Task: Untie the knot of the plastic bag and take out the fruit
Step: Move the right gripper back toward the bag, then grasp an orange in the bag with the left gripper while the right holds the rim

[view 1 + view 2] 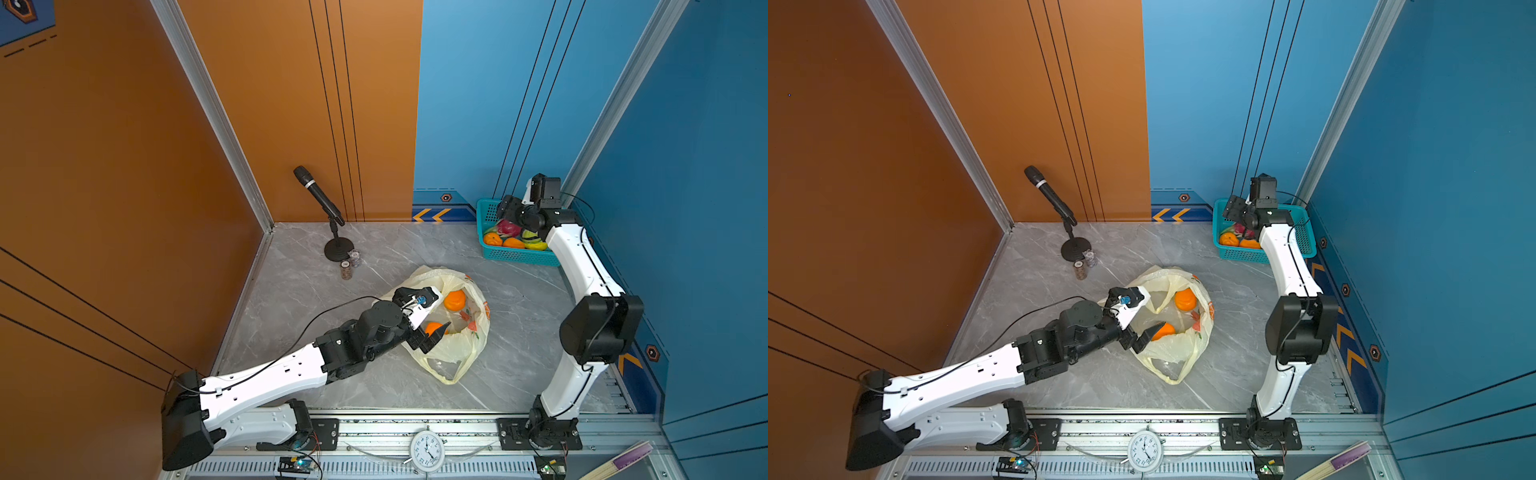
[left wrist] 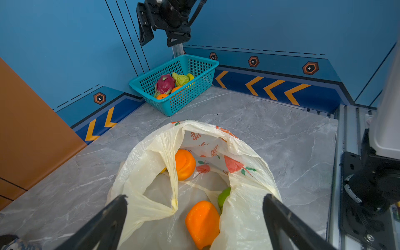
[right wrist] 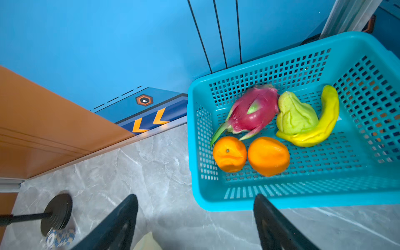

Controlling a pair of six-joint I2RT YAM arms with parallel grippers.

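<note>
The plastic bag (image 1: 453, 353) (image 1: 1173, 353) (image 2: 142, 173) lies mid-table with its mouth spread open. No knot shows, and a handle strip (image 2: 174, 179) hangs loose across the mouth. Inside the bag are two oranges (image 2: 185, 164) (image 2: 202, 223) (image 1: 455, 300) and a green fruit (image 2: 224, 195). My left gripper (image 2: 194, 197) (image 1: 440, 311) (image 1: 1154, 311) is open over the mouth, its fingers either side of the nearer orange and holding nothing. My right gripper (image 3: 195, 197) (image 1: 505, 208) (image 1: 1233, 210) hangs open and empty above the near edge of the teal basket (image 3: 238, 203).
The basket (image 1: 519, 259) (image 2: 173, 108) in the far right corner holds a pink dragon fruit (image 3: 253, 112), two oranges (image 3: 268, 155), a green-yellow fruit (image 3: 296, 116) and a banana (image 3: 324, 125). A microphone on a stand (image 1: 318, 195) and small jars (image 1: 347, 269) stand at the back left.
</note>
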